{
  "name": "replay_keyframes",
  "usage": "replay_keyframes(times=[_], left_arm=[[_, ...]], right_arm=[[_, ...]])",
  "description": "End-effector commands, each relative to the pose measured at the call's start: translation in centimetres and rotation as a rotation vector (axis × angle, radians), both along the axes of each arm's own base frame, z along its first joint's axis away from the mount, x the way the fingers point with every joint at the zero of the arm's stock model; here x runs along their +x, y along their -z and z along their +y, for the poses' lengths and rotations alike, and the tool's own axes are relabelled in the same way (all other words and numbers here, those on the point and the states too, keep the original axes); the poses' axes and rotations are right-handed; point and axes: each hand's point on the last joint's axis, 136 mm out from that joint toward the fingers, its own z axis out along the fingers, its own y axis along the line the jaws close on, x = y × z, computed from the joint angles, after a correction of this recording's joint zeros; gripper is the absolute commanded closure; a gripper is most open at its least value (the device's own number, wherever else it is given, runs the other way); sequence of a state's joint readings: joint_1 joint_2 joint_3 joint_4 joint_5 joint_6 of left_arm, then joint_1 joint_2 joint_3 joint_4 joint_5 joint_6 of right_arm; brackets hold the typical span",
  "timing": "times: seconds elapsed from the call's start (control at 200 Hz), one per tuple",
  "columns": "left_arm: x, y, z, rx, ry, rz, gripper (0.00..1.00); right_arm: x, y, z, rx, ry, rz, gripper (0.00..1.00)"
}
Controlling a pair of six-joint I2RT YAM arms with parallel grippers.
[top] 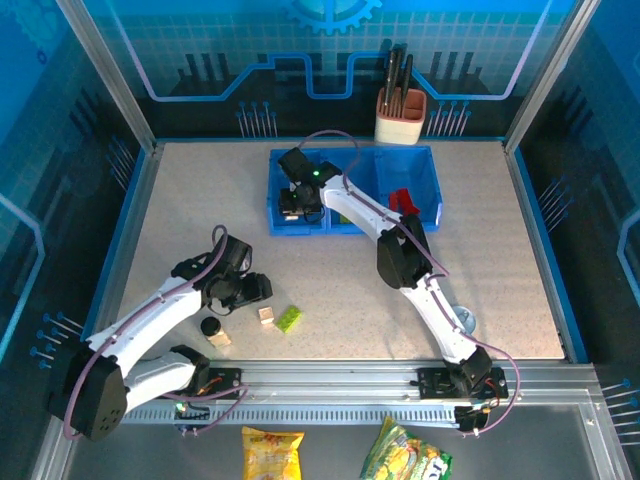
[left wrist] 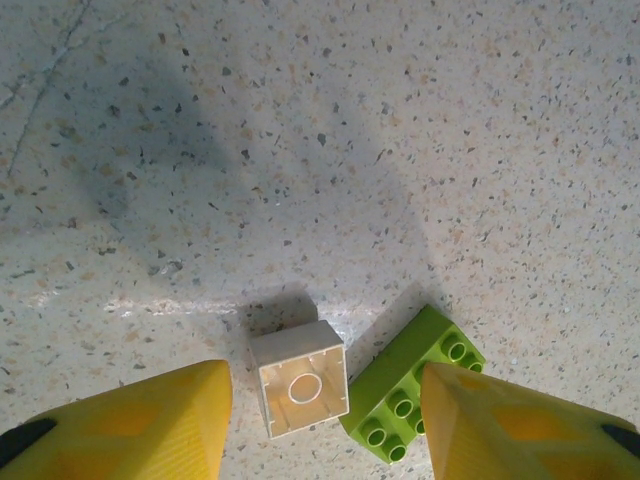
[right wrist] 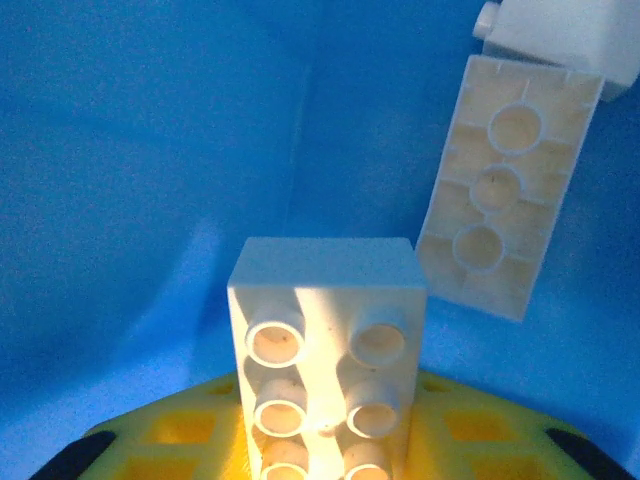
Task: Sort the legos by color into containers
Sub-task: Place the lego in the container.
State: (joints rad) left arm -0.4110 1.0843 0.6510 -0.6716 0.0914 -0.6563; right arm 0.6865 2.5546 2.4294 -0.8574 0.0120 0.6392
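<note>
Currently right gripper [top: 293,205] is pinching a cream-white brick [right wrist: 325,330] between near-closed fingers and hanging low inside the left compartment of the blue tray [top: 432,165]. A long white brick [right wrist: 510,190] is lying upside down in there, with another white brick [right wrist: 560,30] just beyond it, so I'm reading this as the white bin, brick positioned for release. Red bricks [top: 403,203] are sitting in the right compartment.

Left gripper [top: 258,290] is hovering over the table [top: 480,280], fingers spread, holding nothing, and bracketing an upturned cream brick [left wrist: 300,390]. Lime green brick [left wrist: 412,395] is lying right beside it, can't tell if touching. Probably lining up on the cream one. With the green neighbour sitting partly inside the gap, it's risking a double grab.
</note>
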Motion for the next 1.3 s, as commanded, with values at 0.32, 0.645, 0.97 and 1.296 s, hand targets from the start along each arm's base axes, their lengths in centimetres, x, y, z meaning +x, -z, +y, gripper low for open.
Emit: replay_keyframes(times=[0.32,0.645,0.97,1.296], left_arm=[[-1.4,0.1,0.2,0.035,-0.011,0.040,0.46],[-2.0,0.1,0.0,0.047,0.000,0.060,0.46],[-2.6,0.3,-0.1,0.069,0.005,0.081,0.46],[-3.5,1.3,-0.2,0.109,-0.012,0.123,0.47]], right_arm=[[2.9,0.9,1.7,0.143,0.037,-0.014,0.62],[2.7,-1.2,1.4,0.134,0.033,-0.050,0.56],[1.7,-5.1,0.8,0.129,0.010,-0.103,0.57],[0.0,-9.2,0.2,0.134,-0.012,-0.149,0.57]])
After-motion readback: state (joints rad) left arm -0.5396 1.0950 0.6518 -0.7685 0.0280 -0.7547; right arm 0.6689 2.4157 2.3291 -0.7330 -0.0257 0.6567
